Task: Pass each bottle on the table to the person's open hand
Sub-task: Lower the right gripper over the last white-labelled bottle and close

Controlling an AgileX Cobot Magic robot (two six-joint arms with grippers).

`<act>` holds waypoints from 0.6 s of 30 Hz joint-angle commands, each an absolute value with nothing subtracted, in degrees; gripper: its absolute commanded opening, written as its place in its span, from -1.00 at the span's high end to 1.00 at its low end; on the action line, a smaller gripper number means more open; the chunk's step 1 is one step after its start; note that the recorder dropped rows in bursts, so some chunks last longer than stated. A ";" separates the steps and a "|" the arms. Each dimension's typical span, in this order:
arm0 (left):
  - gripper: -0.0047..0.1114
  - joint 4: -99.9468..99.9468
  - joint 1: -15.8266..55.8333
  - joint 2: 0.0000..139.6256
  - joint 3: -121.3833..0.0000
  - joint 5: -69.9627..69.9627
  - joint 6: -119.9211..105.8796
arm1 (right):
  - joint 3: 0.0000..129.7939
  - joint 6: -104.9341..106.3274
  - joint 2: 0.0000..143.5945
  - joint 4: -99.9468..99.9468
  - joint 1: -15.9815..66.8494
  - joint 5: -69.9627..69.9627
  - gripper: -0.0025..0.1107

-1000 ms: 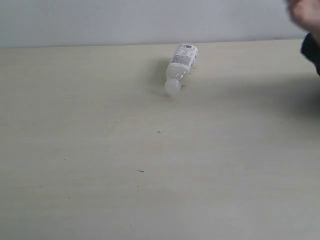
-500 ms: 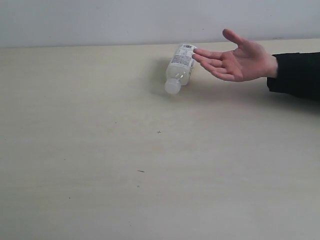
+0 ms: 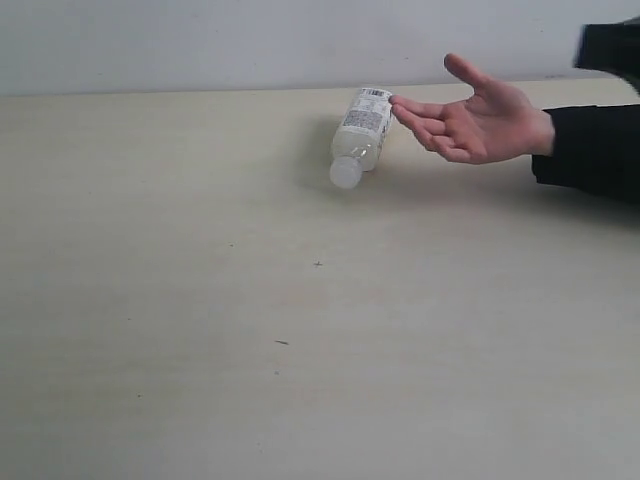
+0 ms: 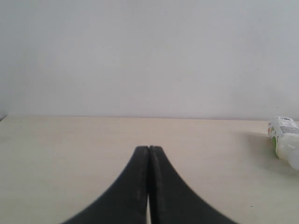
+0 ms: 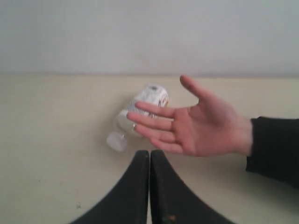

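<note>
Left gripper (image 4: 148,148) and right gripper (image 5: 149,152) sit closed above the cream table (image 3: 200,350); wall (image 3: 200,40) seemingly white.

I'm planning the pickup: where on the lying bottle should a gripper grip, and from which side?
Probably the labelled middle of the bottle, from above, jaws across its width: it lies on its side, and the open hand crowds its base.

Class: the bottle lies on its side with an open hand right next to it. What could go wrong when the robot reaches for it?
The hand has its fingertips right by the base of the bottle, so a closing gripper might bump or pinch them.
The bottle lies on its side on the table; a nudge could roll it away.
The right gripper and left gripper are both shut; unopened, they would only push it.
</note>
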State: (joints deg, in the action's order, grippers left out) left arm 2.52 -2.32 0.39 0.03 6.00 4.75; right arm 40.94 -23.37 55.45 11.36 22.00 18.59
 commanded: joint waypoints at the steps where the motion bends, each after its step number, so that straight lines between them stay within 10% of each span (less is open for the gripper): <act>1: 0.92 2.37 -2.17 0.00 0.00 5.75 4.71 | 55.59 -11.47 73.90 0.00 22.02 26.27 0.93; 11: 0.92 2.37 -2.17 0.00 0.00 5.75 4.71 | 83.65 -4.50 100.60 -10.54 22.02 33.14 0.87; 18: 0.92 2.37 -2.17 0.00 0.00 5.75 4.71 | 99.44 -6.18 115.07 -10.95 22.02 39.97 0.27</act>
